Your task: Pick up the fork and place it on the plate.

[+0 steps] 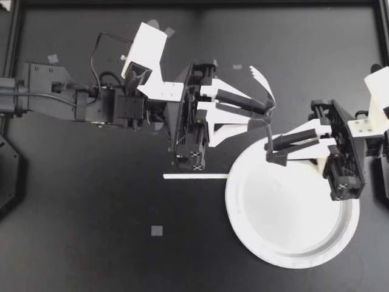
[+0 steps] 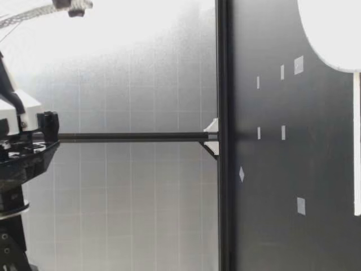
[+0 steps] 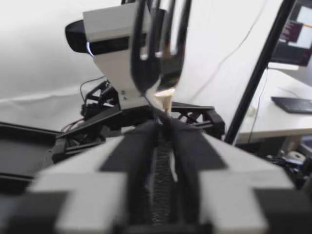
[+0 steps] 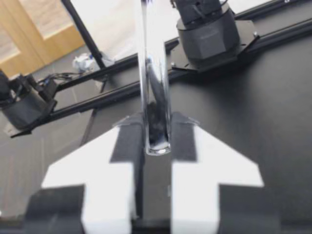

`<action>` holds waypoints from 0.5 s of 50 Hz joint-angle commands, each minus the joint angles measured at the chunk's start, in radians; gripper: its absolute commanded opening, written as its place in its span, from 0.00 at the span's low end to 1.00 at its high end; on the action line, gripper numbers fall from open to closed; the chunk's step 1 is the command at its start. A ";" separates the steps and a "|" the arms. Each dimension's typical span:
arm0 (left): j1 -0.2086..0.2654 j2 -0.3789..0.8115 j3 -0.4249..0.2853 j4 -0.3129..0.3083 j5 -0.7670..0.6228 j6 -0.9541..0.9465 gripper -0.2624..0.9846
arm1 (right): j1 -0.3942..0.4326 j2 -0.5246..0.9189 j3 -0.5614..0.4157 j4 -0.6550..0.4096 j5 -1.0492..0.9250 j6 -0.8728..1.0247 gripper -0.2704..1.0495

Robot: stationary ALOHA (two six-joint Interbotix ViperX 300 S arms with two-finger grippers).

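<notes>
in the top view's centre, my left pincer (image 1: 267, 108) and my right pincer (image 1: 270, 152) both clamp the fork (image 1: 265, 86) over the upper-left rim of the round white plate (image 1: 292, 246), which lies on the matte black tabletop (image 1: 91, 243). the left wrist view shows the glossy metal tines; the right wrist view shows the smooth rounded handle end.

No legible text anywhere — the monitor's (image 3: 298, 28) print is too blurred.
</notes>
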 commanded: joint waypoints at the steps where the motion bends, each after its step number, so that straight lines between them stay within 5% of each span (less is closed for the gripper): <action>1: -0.005 -0.017 -0.003 0.006 0.002 0.000 0.80 | -0.005 -0.008 -0.021 0.003 -0.003 0.002 0.09; 5: -0.005 -0.018 0.002 0.006 0.002 0.000 0.94 | -0.005 -0.011 -0.029 0.003 0.018 -0.002 0.09; 14: -0.005 -0.041 0.038 0.006 0.003 0.000 0.90 | -0.005 -0.066 -0.052 0.003 0.225 0.000 0.09; 25: -0.005 -0.201 0.242 0.006 0.166 0.000 0.90 | 0.000 -0.218 -0.132 0.069 1.088 0.020 0.09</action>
